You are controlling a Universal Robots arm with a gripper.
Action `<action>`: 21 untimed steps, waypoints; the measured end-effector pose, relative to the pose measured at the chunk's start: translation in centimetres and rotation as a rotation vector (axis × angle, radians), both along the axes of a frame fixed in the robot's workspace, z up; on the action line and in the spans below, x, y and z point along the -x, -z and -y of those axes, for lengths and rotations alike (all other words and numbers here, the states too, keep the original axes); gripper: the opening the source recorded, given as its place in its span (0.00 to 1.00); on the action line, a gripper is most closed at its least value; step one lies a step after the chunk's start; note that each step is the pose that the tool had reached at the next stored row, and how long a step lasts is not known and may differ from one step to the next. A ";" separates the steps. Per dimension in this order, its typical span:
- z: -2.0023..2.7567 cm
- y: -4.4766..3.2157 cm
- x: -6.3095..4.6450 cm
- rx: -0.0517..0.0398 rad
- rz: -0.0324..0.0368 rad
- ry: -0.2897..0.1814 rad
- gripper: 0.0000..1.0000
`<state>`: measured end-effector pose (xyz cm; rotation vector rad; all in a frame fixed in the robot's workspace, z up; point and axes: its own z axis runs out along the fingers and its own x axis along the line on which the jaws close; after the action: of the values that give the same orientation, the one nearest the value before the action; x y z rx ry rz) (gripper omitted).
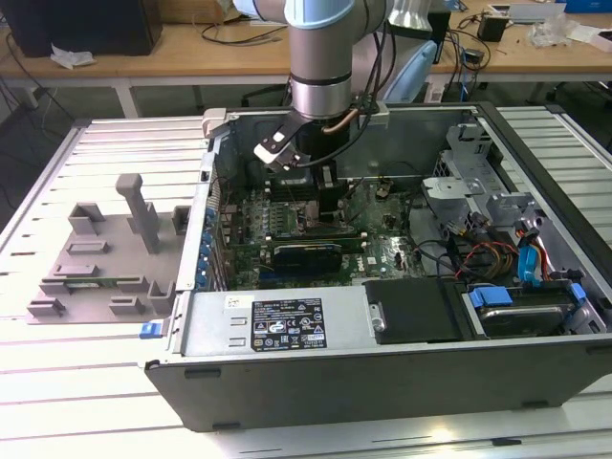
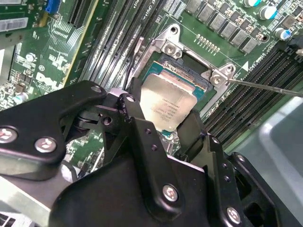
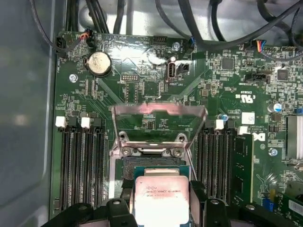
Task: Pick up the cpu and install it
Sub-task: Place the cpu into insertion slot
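The cpu [image 2: 168, 100], a flat square chip with a silver top, sits between my gripper's black fingers [image 2: 129, 108] in both wrist views. My gripper [image 2: 163, 113] is shut on it by two opposite edges. The chip [image 3: 161, 197] hangs low over the dark open socket [image 3: 129, 166] on the green motherboard and partly covers it. Whether it touches the socket I cannot tell. The socket's metal load plate [image 3: 158, 118] is flipped up and open beyond it. In the exterior view my gripper [image 1: 320, 206] reaches down into the open computer case [image 1: 382, 354], and the arm hides the chip.
Memory slots [image 3: 80, 165] run along both sides of the socket, and a thin metal lever [image 2: 265, 87] sticks out beside it. Cables and a drive bay [image 1: 497, 239] fill the case toward the exterior view's right. A grey plastic tray [image 1: 96, 263] with upright blocks lies outside the case on the exterior view's left.
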<state>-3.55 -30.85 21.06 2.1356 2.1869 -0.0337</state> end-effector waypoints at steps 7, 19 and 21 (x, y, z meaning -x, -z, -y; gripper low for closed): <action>-0.38 0.92 0.0 -0.0039 0.0000 0.018 0.55; -0.38 1.24 0.0 -0.0184 0.0002 0.018 0.55; -0.38 1.25 0.0 -0.0183 0.0002 0.018 0.55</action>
<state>-3.58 -30.47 19.81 2.1651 2.1760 -0.0148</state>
